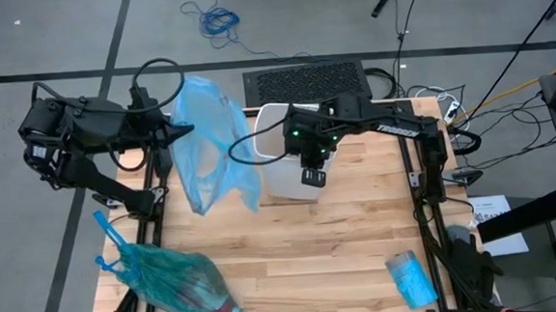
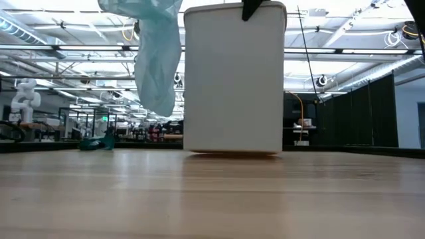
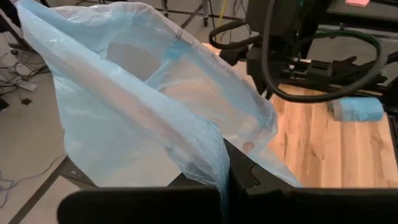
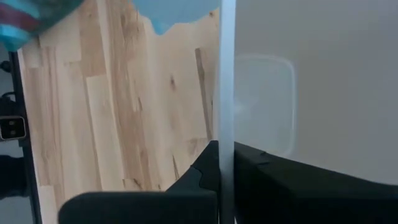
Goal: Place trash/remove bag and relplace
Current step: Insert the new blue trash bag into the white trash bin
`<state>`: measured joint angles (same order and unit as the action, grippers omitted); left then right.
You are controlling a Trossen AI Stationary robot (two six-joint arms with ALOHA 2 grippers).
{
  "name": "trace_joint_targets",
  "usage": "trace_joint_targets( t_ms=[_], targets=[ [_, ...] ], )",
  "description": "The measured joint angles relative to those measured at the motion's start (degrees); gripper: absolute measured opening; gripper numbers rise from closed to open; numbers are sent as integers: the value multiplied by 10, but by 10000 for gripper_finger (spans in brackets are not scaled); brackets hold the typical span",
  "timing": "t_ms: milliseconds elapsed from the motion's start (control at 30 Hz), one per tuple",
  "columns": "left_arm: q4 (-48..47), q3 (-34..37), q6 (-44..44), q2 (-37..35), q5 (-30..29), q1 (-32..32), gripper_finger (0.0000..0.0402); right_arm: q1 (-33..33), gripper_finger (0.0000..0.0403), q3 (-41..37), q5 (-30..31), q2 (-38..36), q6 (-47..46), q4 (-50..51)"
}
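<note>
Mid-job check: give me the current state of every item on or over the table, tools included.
Fresh blue bag: unfolded, hanging in the air beside the bin.
Left tool: shut on the fresh blue bag.
White trash bin: upright on the table, unlined.
Right tool: shut on the bin's rim.
Filled bag: tied, lying at the table's corner.
Bag roll: lying untouched.

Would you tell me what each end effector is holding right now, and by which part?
Left end effector: empty blue bag, pinched at its edge. Right end effector: white bin, by its rim.
</note>
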<state>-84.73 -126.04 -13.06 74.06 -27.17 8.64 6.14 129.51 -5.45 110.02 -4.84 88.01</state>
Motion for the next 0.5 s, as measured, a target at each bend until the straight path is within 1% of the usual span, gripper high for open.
trace_joint_targets(
  t_ms=[233,333,500],
  targets=[
    [-3,0,-1,0,4,0,0,1,4,0,-3,3,-2,-30],
    [-5,0,-1,0,5,0,0,1,18,0,-9,4,-4,-45],
    [-17,0,-1,0,19,0,0,1,53,0,-18,4,-4,-59]
  ],
)
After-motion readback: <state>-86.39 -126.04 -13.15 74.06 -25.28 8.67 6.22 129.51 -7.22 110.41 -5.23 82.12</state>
